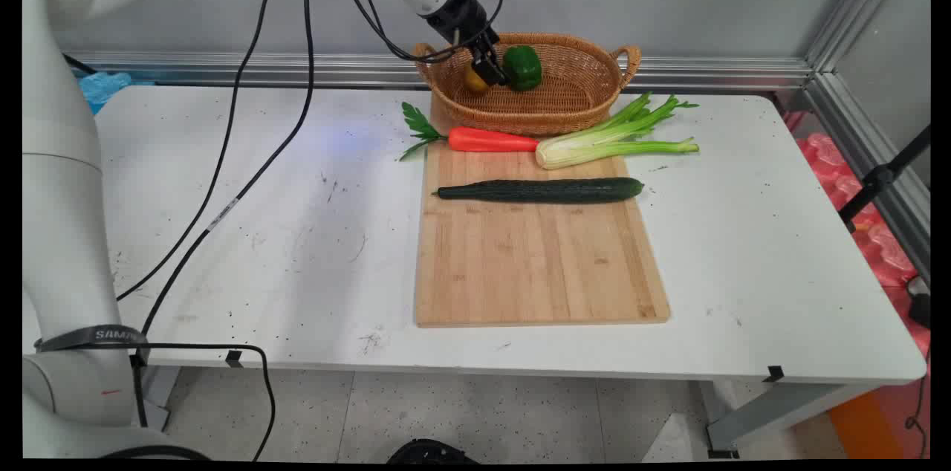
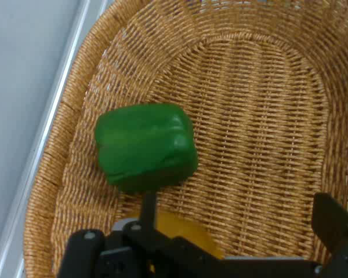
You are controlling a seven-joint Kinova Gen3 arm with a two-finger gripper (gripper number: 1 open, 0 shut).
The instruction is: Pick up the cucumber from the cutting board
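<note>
My gripper hangs inside a woven wicker basket at the back of the table. In the hand view the gripper is open, its fingers spread wide over the basket floor. A green bell pepper lies in the basket just beyond and to the left of the fingers. A yellow vegetable sits right by the left finger, partly hidden under the linkage. Nothing is clamped between the fingers.
A bamboo cutting board lies in front of the basket with a dark cucumber across it. A carrot and a celery stalk lie along the board's far edge. Black cables hang over the left of the table.
</note>
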